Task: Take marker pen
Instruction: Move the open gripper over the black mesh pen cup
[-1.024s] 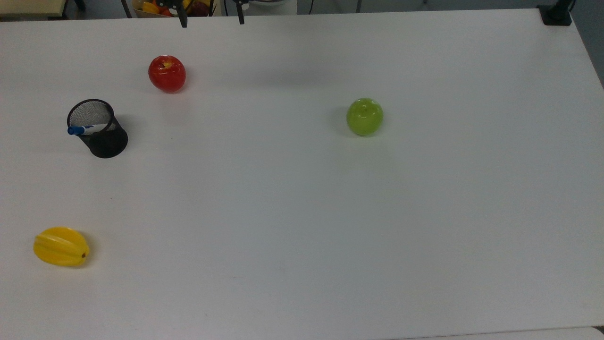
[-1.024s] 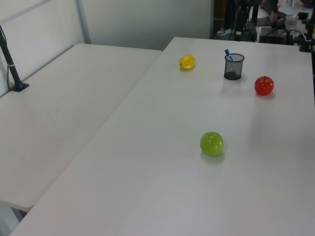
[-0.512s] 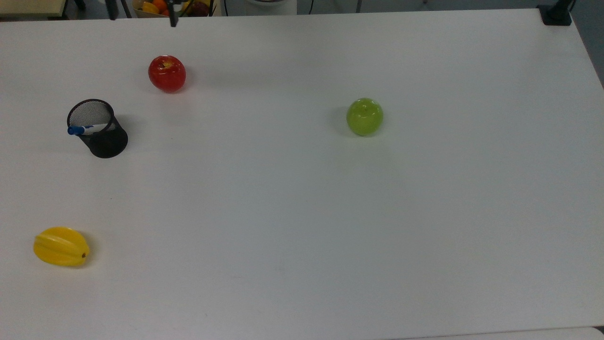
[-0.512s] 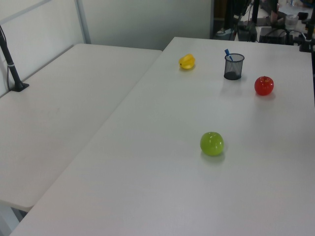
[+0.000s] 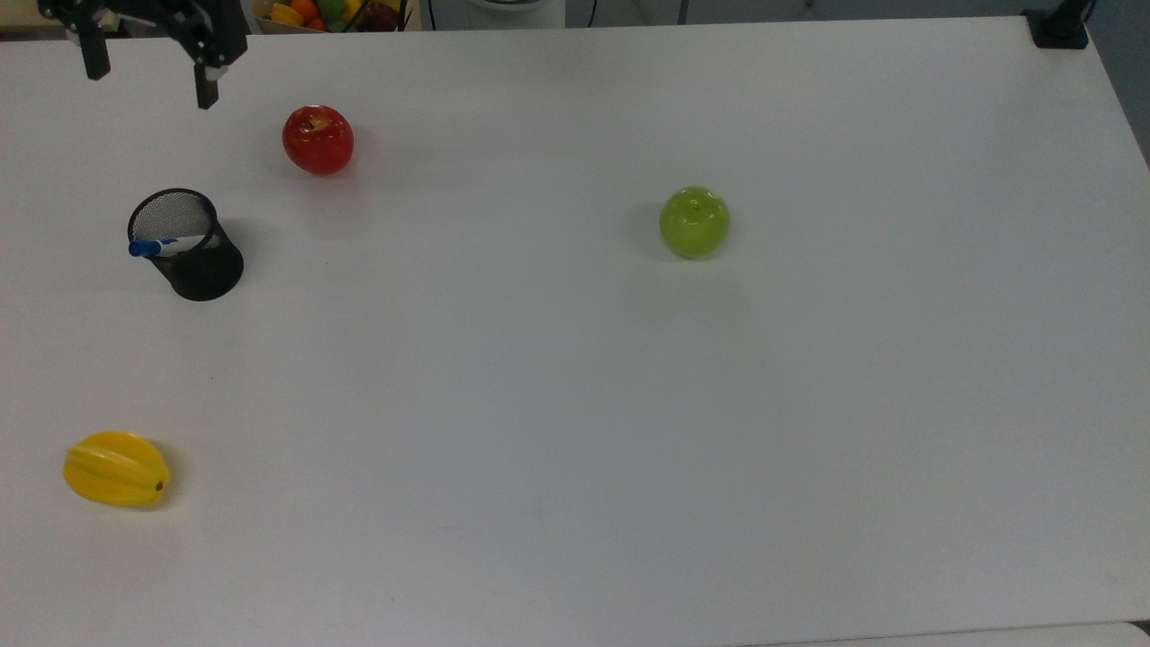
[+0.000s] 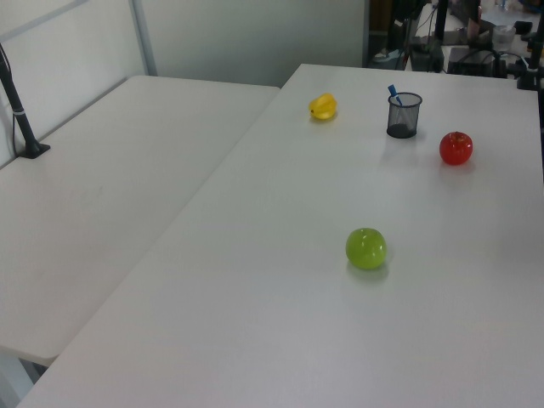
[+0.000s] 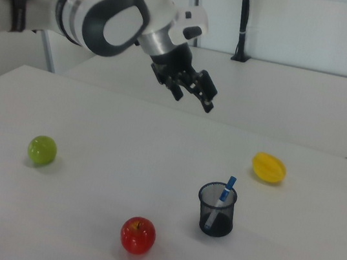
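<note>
From my remote station I see the arm [image 7: 79,14] reaching in from the right view's left, bent down at the wrist, its gripper [image 7: 195,97] held high above the white bench [image 7: 128,130], angled down toward the right view's right. The fingers [image 7: 208,104] stand apart and grip nothing. In the top view the gripper [image 5: 148,76] sits at the upper left corner, its two dark fingers [image 5: 207,90] pointing down the picture, above the holder and to the top view's left of the red apple [image 5: 318,139].

The marker pen [image 7: 220,202] stands in the black mesh pen holder [image 7: 216,210], well apart from the gripper. In the right view its long axis runs near upright, the blue cap leaning toward the right view's upper right and clearing the rim, the white barrel visible through the mesh. In the top view the marker pen [image 5: 162,244] reads as almost level, the cap poking over the rim of the holder [image 5: 189,247] toward the top view's left.

The right view gives the arm's whole pose; the top view gives the layout: yellow starfruit [image 5: 116,468] at lower left, green apple [image 5: 694,221] toward the middle. In the left view the marker pen [image 6: 394,93] is a small blue tip above the holder [image 6: 404,116], which stands between the starfruit [image 6: 323,106] and the red apple [image 6: 456,148].
</note>
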Robot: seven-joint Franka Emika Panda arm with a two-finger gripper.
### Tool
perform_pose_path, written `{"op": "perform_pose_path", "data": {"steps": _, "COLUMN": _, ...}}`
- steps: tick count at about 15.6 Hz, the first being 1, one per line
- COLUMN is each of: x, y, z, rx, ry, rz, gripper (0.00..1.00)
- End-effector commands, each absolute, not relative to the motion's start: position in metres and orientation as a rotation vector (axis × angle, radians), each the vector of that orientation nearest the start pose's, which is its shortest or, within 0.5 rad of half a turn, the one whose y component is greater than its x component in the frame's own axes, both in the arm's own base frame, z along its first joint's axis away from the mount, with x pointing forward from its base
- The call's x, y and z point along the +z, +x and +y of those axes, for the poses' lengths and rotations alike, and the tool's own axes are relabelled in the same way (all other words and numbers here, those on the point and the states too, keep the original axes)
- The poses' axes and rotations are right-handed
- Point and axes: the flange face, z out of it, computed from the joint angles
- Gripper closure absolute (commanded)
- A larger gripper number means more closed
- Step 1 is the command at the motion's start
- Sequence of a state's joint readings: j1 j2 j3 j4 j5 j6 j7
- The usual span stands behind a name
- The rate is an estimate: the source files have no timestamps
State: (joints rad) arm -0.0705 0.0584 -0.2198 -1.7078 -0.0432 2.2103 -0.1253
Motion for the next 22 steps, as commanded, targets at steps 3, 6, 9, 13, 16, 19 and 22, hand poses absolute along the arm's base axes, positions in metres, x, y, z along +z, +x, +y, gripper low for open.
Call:
{"op": "perform_pose_path", "data": {"steps": 3, "x": 0.548, "y": 0.615, "z": -0.202, "rx": -0.764, "ry": -3.223, "rz": 0.31, "gripper": 0.22}}
{"op": "perform_pose_path", "data": {"steps": 6, "x": 0.518, "y": 0.623, "z": -0.212, "rx": -0.74, "ry": -3.238, "rz": 0.322, "gripper": 0.33}}
{"op": "perform_pose_path", "data": {"steps": 9, "x": 0.489, "y": 0.631, "z": -0.216, "rx": -0.745, "ry": -3.249, "rz": 0.305, "gripper": 0.39}}
{"op": "perform_pose_path", "data": {"steps": 13, "x": 0.456, "y": 0.633, "z": -0.221, "rx": -0.756, "ry": -3.287, "rz": 0.256, "gripper": 0.41}}
{"op": "perform_pose_path", "data": {"steps": 16, "x": 0.444, "y": 0.632, "z": -0.229, "rx": -0.764, "ry": -3.303, "rz": 0.254, "gripper": 0.43}}
{"op": "perform_pose_path", "data": {"steps": 19, "x": 0.432, "y": 0.628, "z": -0.237, "rx": -0.726, "ry": -3.333, "rz": 0.179, "gripper": 0.48}}
{"op": "perform_pose_path", "data": {"steps": 22, "x": 0.418, "y": 0.622, "z": -0.247, "rx": -0.728, "ry": -3.349, "rz": 0.133, "gripper": 0.48}}
